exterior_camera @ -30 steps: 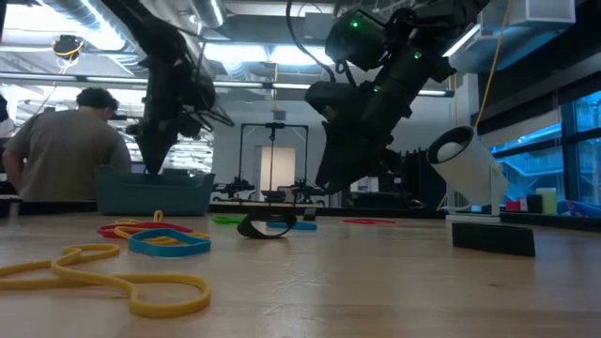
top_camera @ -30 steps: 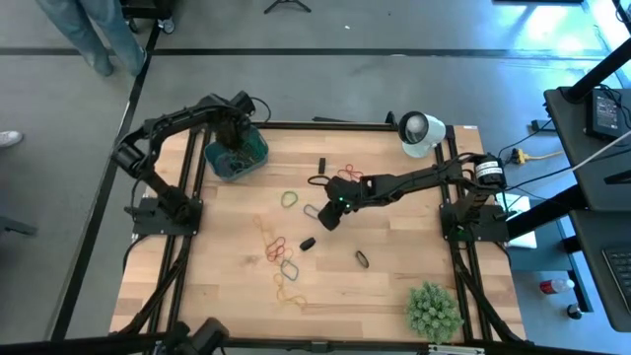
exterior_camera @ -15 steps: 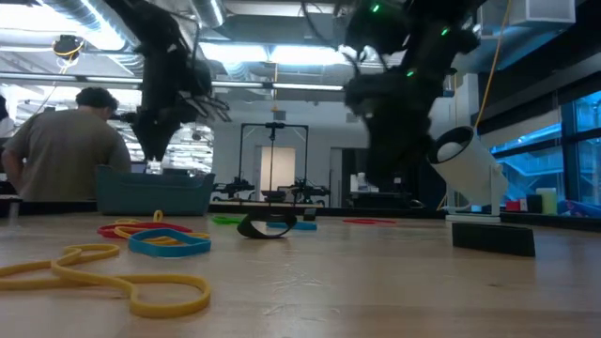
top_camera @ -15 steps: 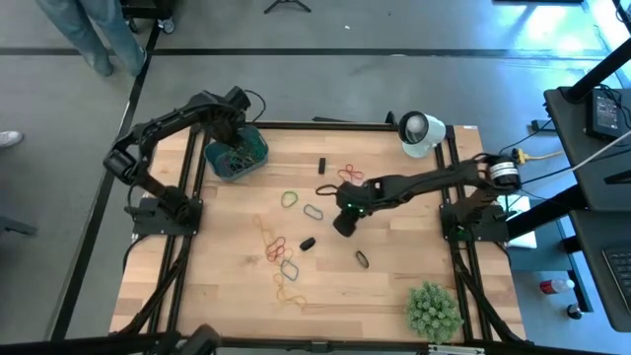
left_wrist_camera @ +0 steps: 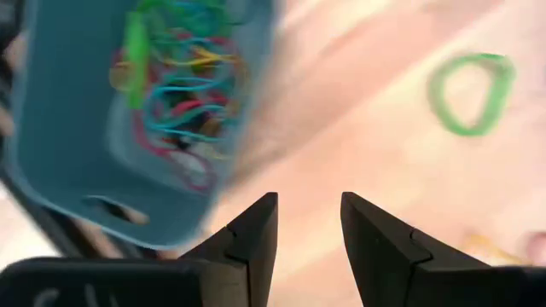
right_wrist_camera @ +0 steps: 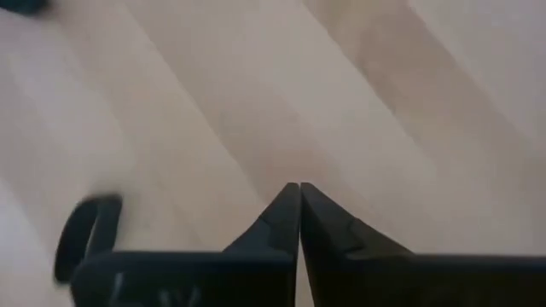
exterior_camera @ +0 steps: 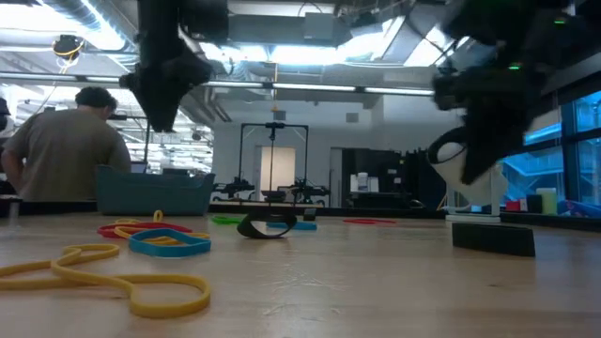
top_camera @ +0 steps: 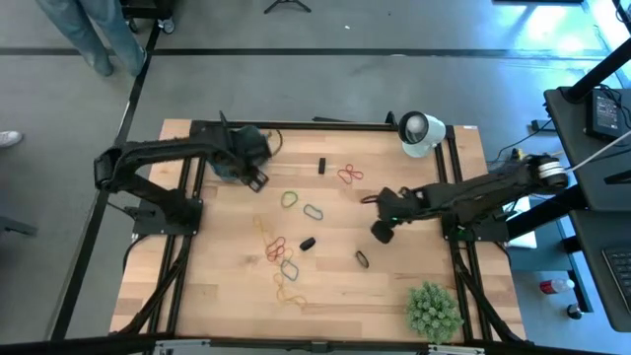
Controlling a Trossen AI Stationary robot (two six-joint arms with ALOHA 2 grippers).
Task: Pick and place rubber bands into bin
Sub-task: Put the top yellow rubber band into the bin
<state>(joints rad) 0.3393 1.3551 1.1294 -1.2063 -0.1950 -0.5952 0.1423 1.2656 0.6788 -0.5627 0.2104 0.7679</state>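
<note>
Hovering just beside the bin [top_camera: 233, 161] at the table's [top_camera: 394, 286] far left corner, the left end effector [top_camera: 258, 177] has its fingers spread with nothing between them, while the bin below it holds a tangle of coloured rubber bands [left_wrist_camera: 175, 94]. Plenty more bands [top_camera: 281, 254] lie loose in the middle of the table: a green one [top_camera: 289, 199], a red pair [top_camera: 350, 176] farther back, yellow ones [top_camera: 288, 291] toward the front. The right end effector [top_camera: 381, 232] hangs over bare wood well right of that scatter, its fingers pressed together on nothing that I can see. From where I stand, the worry is the left arm's closeness to the bin: a low sweep outward could clip the wall and shove or tip it, spilling what is inside. The right end effector, staying pinched, would only push a floppy band along rather than pick it up, and the dark loop [top_camera: 362, 259] near it looks easy to miss.
</note>
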